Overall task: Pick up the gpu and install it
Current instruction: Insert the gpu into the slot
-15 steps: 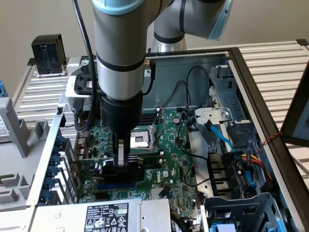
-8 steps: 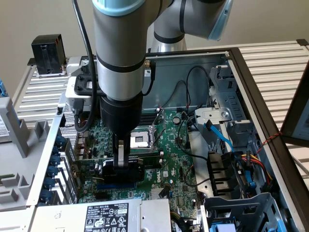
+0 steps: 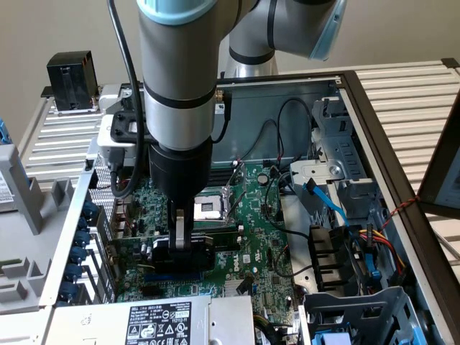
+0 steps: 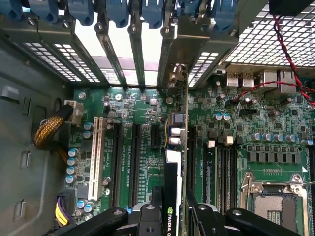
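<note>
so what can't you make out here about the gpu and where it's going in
Exterior view: lower edge of the gpu and the slot beneath it, hidden by the card and the gripper; seated or not, cannot tell.
Wrist view: the card shows edge-on, so its shroud lettering is mostly hidden.
Exterior view: part of the motherboard, covered by the arm.

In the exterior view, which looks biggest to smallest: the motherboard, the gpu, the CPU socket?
1. motherboard, by far the largest.
2. gpu, partly covered.
3. CPU socket, which looks clearly smaller, so the last two are not close.
</note>
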Available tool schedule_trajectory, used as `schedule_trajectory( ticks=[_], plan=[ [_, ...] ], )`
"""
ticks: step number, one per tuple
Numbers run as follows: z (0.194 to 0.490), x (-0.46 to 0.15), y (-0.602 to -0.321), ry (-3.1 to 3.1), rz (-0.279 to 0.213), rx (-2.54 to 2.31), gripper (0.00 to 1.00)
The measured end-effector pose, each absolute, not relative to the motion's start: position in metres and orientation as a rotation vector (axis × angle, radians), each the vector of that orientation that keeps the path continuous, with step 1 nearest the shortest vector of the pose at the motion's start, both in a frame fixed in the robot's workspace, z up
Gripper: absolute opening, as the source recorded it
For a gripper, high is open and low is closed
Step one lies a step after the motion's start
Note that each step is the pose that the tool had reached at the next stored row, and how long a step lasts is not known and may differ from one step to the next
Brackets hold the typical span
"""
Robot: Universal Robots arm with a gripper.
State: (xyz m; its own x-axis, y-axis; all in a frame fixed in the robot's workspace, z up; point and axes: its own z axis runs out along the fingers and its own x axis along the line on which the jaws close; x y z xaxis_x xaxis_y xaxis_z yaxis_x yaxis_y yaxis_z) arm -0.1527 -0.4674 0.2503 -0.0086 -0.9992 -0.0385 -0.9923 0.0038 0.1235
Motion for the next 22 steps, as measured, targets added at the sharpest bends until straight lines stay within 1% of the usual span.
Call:
schedule_trajectory(
  ticks=[22],
  plan=[
    [0.2472, -0.1535, -0.4669, -2.182, -0.178, 2.169, 0.27]
  ],
)
